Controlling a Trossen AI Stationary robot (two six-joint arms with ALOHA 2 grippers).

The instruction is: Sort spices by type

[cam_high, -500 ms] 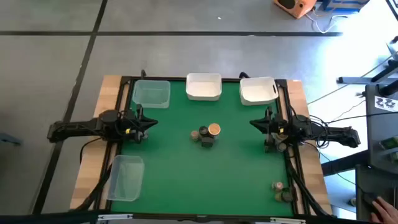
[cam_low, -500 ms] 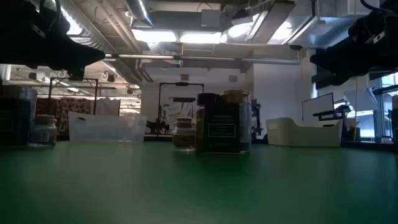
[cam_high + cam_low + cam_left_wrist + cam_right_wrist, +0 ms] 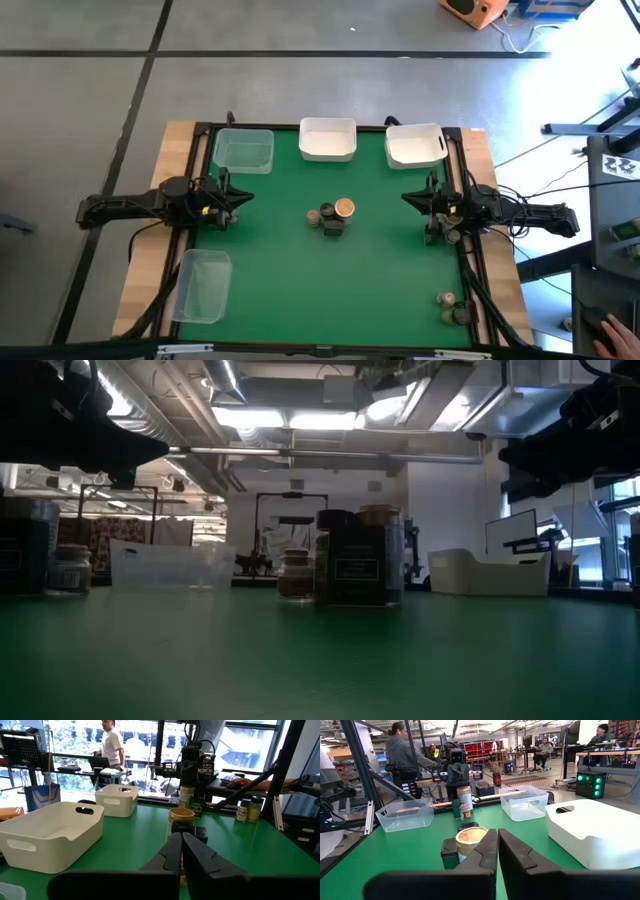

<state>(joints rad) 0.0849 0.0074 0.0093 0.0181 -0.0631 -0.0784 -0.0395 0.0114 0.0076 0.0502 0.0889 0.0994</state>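
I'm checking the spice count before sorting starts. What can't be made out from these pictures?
- Centre spice cluster: the high view is too small to count; in the low view the dark blocky container covers those behind.
- Labels: too small or dim in every view.
- Corner spices: tiny in the high view, types unclear.
- Left gripper and right gripper: fingers shut, partly blocking the jars beyond.

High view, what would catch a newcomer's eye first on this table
A small cluster of spice jars sits alone mid-table on the green mat, one jar with an orange lid. The left gripper and right gripper face it from either side, both shut and empty. Two white tubs line the far edge.
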